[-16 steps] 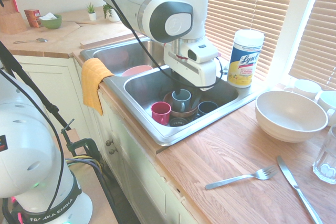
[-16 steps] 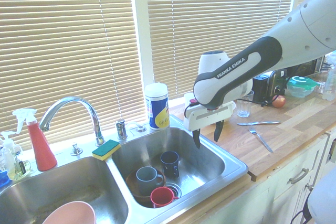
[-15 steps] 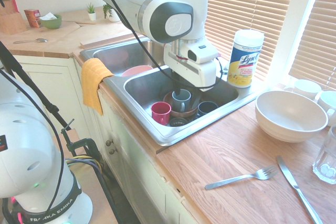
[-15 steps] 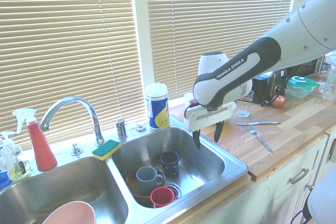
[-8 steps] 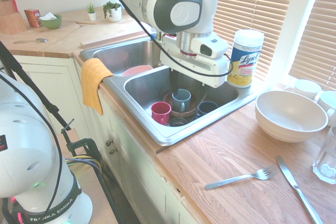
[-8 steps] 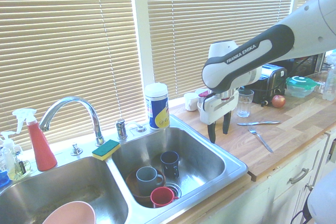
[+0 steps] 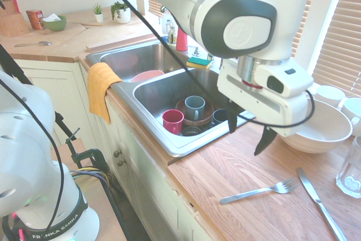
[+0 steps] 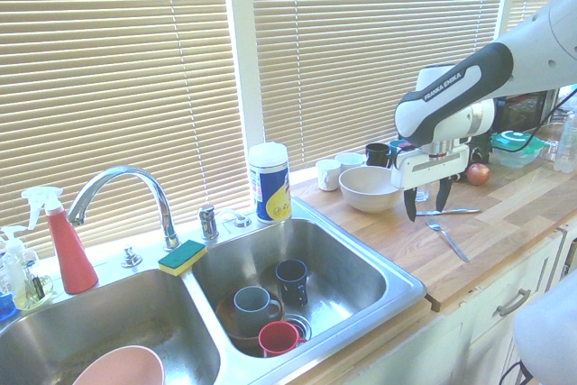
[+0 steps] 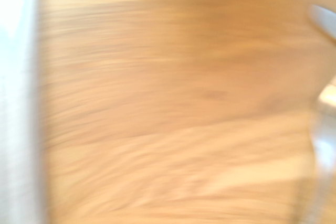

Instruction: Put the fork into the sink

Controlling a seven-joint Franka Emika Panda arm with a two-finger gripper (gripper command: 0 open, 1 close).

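Note:
The fork (image 7: 259, 191) (image 8: 448, 239) lies flat on the wooden counter, right of the sink, with its tines toward the butter knife (image 7: 321, 204) (image 8: 442, 212). The sink (image 7: 161, 91) (image 8: 361, 268) is the steel basin nearer the fork; a grey mug (image 7: 194, 106), a red mug (image 7: 172, 120), a dark mug (image 8: 290, 279) and a brown bowl sit in it. My gripper (image 7: 248, 134) (image 8: 425, 206) hangs open and empty above the counter, between the sink's rim and the fork, fingers pointing down. The wrist view is blurred wood grain.
A white bowl (image 7: 316, 125) (image 8: 370, 188) stands just behind the gripper, white cups beside it. A glass (image 7: 351, 167) is right of the knife. A wipes canister (image 8: 269, 182), a sponge (image 8: 183, 256) and a faucet (image 8: 135, 191) line the sink's back. A pink plate (image 7: 146, 75) is in the adjoining basin.
The gripper has swung sideways from above the sink over its rim to the counter, still moving above the wood near the fork. It stays open. Nothing on the counter moved.

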